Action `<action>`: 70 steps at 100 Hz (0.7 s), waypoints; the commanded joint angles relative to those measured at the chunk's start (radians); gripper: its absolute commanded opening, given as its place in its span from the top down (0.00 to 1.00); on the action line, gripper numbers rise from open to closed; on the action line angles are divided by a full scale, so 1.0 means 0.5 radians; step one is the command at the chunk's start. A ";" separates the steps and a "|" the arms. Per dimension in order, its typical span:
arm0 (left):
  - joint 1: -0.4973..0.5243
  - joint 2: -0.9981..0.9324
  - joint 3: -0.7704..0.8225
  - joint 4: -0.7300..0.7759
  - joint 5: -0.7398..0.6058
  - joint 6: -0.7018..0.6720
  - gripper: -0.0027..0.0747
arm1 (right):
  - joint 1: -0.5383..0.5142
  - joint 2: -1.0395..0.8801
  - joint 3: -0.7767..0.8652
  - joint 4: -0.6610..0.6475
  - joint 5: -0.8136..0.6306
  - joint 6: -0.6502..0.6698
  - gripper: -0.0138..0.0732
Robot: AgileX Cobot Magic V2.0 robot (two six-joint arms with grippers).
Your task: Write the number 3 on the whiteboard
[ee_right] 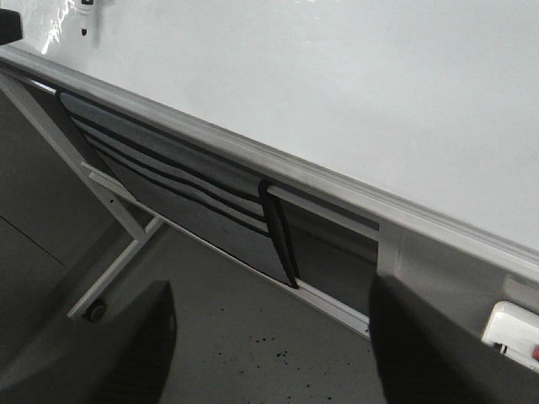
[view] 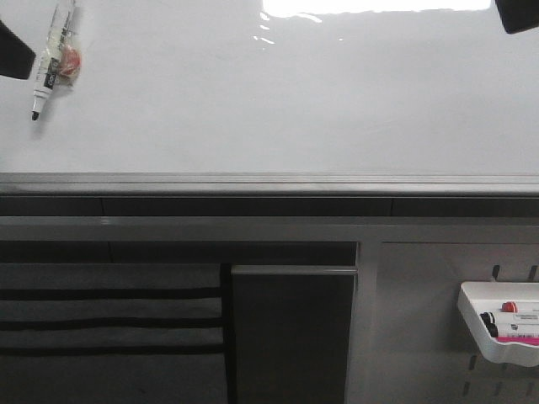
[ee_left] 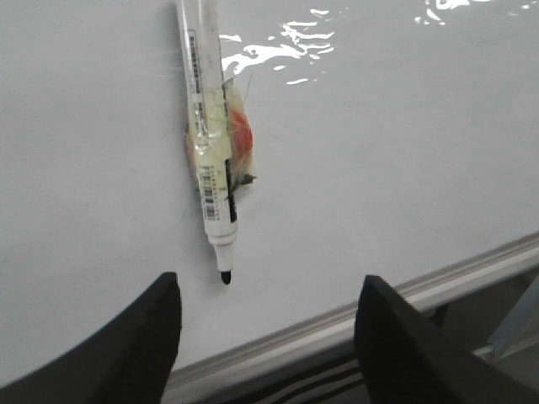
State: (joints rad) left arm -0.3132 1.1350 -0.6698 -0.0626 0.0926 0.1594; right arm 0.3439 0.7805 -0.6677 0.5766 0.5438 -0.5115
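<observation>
The whiteboard (view: 278, 93) is glossy, white and blank; no number 3 shows on it. A white marker (view: 52, 55) with an uncapped black tip lies on the board at its far left, with clear tape and a red bit on its barrel. In the left wrist view the marker (ee_left: 210, 143) points its tip toward my left gripper (ee_left: 269, 290), which is open and empty, with the fingers apart from the tip. My right gripper (ee_right: 269, 295) is open and empty, off the board (ee_right: 337, 76) and over the floor.
A grey metal rail (view: 269, 181) runs along the board's near edge. Below it hang a dark striped fabric panel (view: 109, 328) and a grey pegboard with a white tray (view: 484, 332) holding markers. A white frame leg (ee_right: 109, 278) stands on the speckled floor.
</observation>
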 commanded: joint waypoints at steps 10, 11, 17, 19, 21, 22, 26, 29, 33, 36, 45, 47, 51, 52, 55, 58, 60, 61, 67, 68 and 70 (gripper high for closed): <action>-0.010 0.282 -0.226 -0.017 -0.221 -0.005 0.42 | 0.005 0.001 -0.072 0.052 -0.135 -0.031 0.34; -0.010 0.303 -0.237 -0.017 -0.221 -0.005 0.42 | 0.005 0.001 -0.072 0.052 -0.131 -0.031 0.34; 0.005 0.374 -0.279 -0.021 -0.221 -0.005 0.42 | 0.005 0.001 -0.072 0.052 -0.126 -0.031 0.34; 0.010 0.397 -0.295 -0.034 -0.221 -0.014 0.42 | 0.005 0.001 -0.072 0.052 -0.120 -0.031 0.34; 0.021 0.416 -0.309 -0.047 -0.221 -0.018 0.42 | 0.005 0.001 -0.072 0.052 -0.116 -0.031 0.34; 0.020 0.422 -0.314 -0.059 -0.221 -0.018 0.42 | 0.005 0.001 -0.072 0.052 -0.116 -0.031 0.34; 0.037 0.453 -0.337 -0.063 -0.221 -0.018 0.42 | 0.005 0.001 -0.072 0.052 -0.105 -0.031 0.34; 0.054 0.469 -0.352 -0.063 -0.221 -0.018 0.42 | 0.005 0.001 -0.072 0.052 -0.102 -0.031 0.34; 0.071 0.488 -0.369 -0.085 -0.224 -0.018 0.42 | 0.005 0.001 -0.072 0.052 -0.097 -0.031 0.34; 0.071 0.496 -0.378 -0.090 -0.229 -0.018 0.42 | 0.005 0.001 -0.072 0.052 -0.097 -0.031 0.34; 0.071 0.521 -0.377 -0.085 -0.320 -0.018 0.42 | 0.005 0.001 -0.072 0.052 -0.094 -0.031 0.34; 0.071 0.527 -0.377 -0.085 -0.343 -0.018 0.42 | 0.005 0.001 -0.072 0.052 -0.094 -0.031 0.34; 0.071 0.544 -0.377 -0.085 -0.378 -0.018 0.42 | 0.005 0.001 -0.072 0.052 -0.094 -0.031 0.34; 0.071 0.550 -0.377 -0.085 -0.389 -0.018 0.42 | 0.005 0.001 -0.072 0.052 -0.094 -0.031 0.34; 0.071 0.560 -0.377 -0.085 -0.404 -0.018 0.42 | 0.005 0.001 -0.072 0.052 -0.094 -0.031 0.34; 0.071 0.570 -0.377 -0.085 -0.409 -0.018 0.42 | 0.005 0.001 -0.072 0.052 -0.094 -0.031 0.34; 0.071 0.576 -0.377 -0.085 -0.409 -0.018 0.42 | 0.005 0.001 -0.072 0.052 -0.094 -0.031 0.34; 0.071 0.574 -0.377 -0.085 -0.409 -0.018 0.42 | 0.005 0.001 -0.072 0.052 -0.094 -0.031 0.34; 0.071 0.579 -0.377 -0.085 -0.413 -0.018 0.43 | 0.005 0.001 -0.072 0.052 -0.094 -0.031 0.34; 0.071 0.579 -0.377 -0.085 -0.412 -0.018 0.43 | 0.005 0.001 -0.072 0.052 -0.094 -0.031 0.34; 0.071 0.579 -0.377 -0.085 -0.416 -0.018 0.44 | 0.005 0.001 -0.072 0.052 -0.094 -0.031 0.34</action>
State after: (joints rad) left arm -0.2798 1.4465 -0.8260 -0.0957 -0.0326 0.1576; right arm 0.3456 0.7805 -0.6677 0.5782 0.5471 -0.5156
